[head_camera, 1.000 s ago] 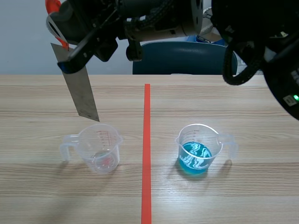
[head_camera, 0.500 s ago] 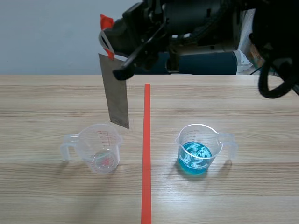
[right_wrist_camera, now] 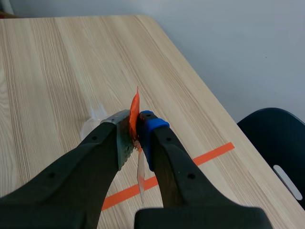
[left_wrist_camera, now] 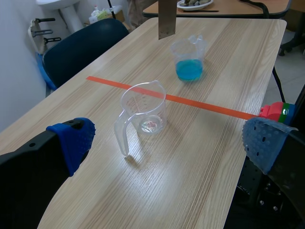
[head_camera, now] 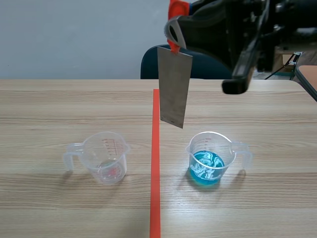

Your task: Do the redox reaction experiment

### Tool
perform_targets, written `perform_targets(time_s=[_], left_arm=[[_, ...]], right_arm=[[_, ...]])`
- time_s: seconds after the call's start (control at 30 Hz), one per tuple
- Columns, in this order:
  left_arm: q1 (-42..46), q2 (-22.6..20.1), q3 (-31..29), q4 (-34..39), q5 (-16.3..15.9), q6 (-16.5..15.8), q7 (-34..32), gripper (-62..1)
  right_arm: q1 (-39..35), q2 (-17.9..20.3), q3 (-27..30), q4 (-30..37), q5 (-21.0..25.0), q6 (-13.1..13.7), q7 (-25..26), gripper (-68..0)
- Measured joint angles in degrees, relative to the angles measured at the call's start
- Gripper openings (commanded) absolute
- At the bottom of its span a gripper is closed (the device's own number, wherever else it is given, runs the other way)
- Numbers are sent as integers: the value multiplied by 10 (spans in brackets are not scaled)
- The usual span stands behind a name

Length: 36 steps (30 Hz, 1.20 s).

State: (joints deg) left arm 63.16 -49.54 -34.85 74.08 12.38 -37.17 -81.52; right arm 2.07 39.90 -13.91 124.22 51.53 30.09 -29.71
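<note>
A grey metal sheet [head_camera: 174,87] hangs upright from an orange tab [head_camera: 176,10], and my right gripper [right_wrist_camera: 136,121] is shut on that tab [right_wrist_camera: 134,112]. The sheet's lower edge hovers just right of the tape line, up and left of the clear cup of blue liquid [head_camera: 210,158]. A second clear cup [head_camera: 106,157], nearly empty, stands left of the line. My left gripper [left_wrist_camera: 170,140] is open, well back from this cup [left_wrist_camera: 143,109]. Far ahead of it are the blue cup [left_wrist_camera: 189,59] and the sheet [left_wrist_camera: 167,19].
An orange-red tape line [head_camera: 155,163] splits the table. A dark blue chair [head_camera: 198,64] stands behind the far edge. A red and green object [left_wrist_camera: 276,110] shows by my left gripper's right finger. The table edge [left_wrist_camera: 274,62] lies beyond the blue cup.
My right arm has carried the hanging sheet rightward, from above the nearly empty cup, across the tape line, to beside the blue cup. Both cups have stayed put.
</note>
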Motion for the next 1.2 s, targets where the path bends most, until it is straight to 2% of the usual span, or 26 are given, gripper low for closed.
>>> perform_targets(time_s=[0.1,0.23,0.3,0.5,0.57,0.7,0.87,1.2], left_arm=[[0,0,0,0,0,0,0,14],[0,0,0,0,0,0,0,14],[0,0,0,0,0,0,0,14],[0,0,0,0,0,0,0,14],[0,0,0,0,0,0,0,14],[0,0,0,0,0,0,0,14],[0,0,0,0,0,0,0,14],[0,0,0,0,0,0,0,14]], right_arm=[[-38,34,43,9,6,7,24,-665],[-87,75,94,9,11,32,57,-665],[-111,93,118,9,11,33,73,-665],[-158,127,181,8,10,65,106,-665],[-165,133,188,2,10,77,116,-665],[-165,146,188,-24,10,80,144,-665],[-165,164,187,-52,10,109,176,-665],[-165,168,187,-54,10,111,177,-665]])
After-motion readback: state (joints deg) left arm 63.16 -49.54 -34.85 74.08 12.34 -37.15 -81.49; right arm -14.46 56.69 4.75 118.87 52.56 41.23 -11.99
